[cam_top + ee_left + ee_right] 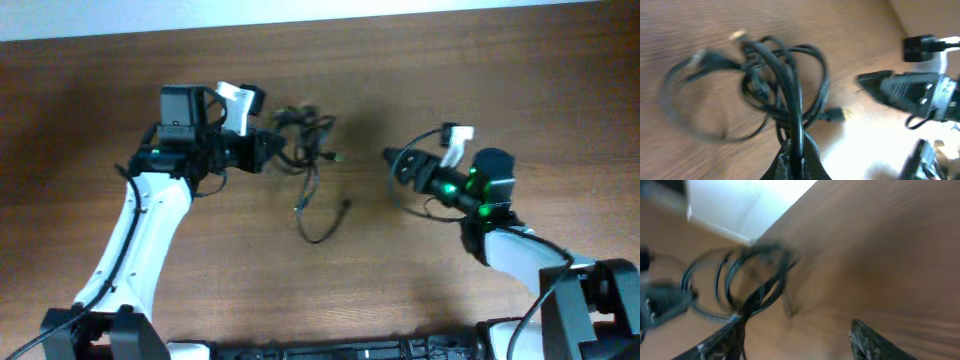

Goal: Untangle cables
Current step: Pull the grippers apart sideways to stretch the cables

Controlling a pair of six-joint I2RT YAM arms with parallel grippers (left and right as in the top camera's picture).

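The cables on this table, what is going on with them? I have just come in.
The left end effector is closed on one strand of the black cables, which are bunched in a tangle just in front of it above the wooden table. One loose strand trails from the bunch toward the robot's side. The right end effector is open, holds nothing and is apart from the bunch. The cables are not yet untangled.

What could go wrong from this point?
The left gripper seems to pinch one strand of the cables, so pulling may tighten the knot. The right gripper is open and apart from them; with nothing anchoring the far side, the bundle could just swing in the air.
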